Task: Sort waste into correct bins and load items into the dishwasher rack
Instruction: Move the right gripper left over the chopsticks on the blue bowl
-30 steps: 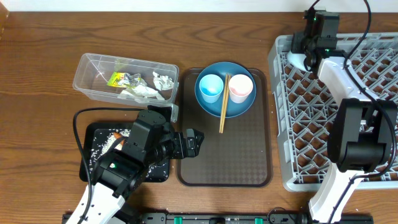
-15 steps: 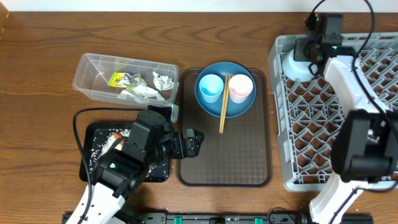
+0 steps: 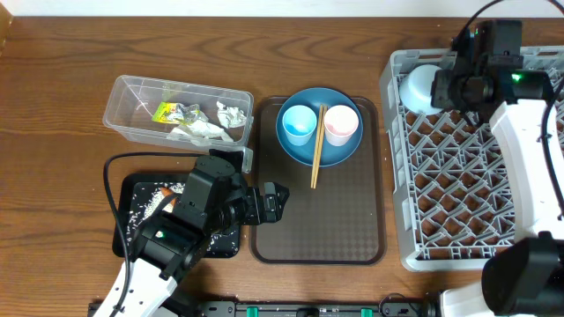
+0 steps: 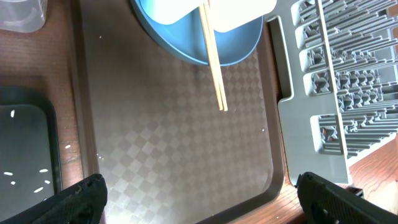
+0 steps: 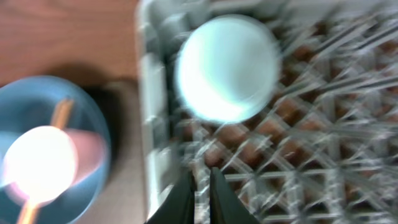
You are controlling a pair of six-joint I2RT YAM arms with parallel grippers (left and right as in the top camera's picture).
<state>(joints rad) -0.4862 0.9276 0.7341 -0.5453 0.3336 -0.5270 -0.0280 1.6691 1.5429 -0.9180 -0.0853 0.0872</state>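
Note:
A pale bowl point(image 3: 418, 87) rests upside down in the far left corner of the grey dishwasher rack point(image 3: 476, 189). My right gripper point(image 3: 443, 89) hovers just right of it, its fingers almost together with nothing between them. The right wrist view shows the bowl point(image 5: 227, 68) beyond the gripper point(image 5: 202, 173). On the brown tray point(image 3: 317, 224) sits the dark-blue plate point(image 3: 319, 151) with a blue cup point(image 3: 297, 123), a pink cup point(image 3: 341, 125) and chopsticks point(image 3: 316, 150). My left gripper point(image 3: 270, 202) is open at the tray's left edge, and its wrist view point(image 4: 202, 205) shows nothing between the fingers.
A clear tub point(image 3: 123, 110) at the back left holds foil point(image 3: 231, 114), a yellow-green wrapper point(image 3: 166, 111) and tissue point(image 3: 198, 132). The black tray point(image 3: 139, 189) with rice grains lies partly under my left arm. The rack wall stands close to the brown tray's right edge.
My right gripper has drawn back to the right, off the bowl, which now stands uncovered in the rack corner. The left arm has not moved.

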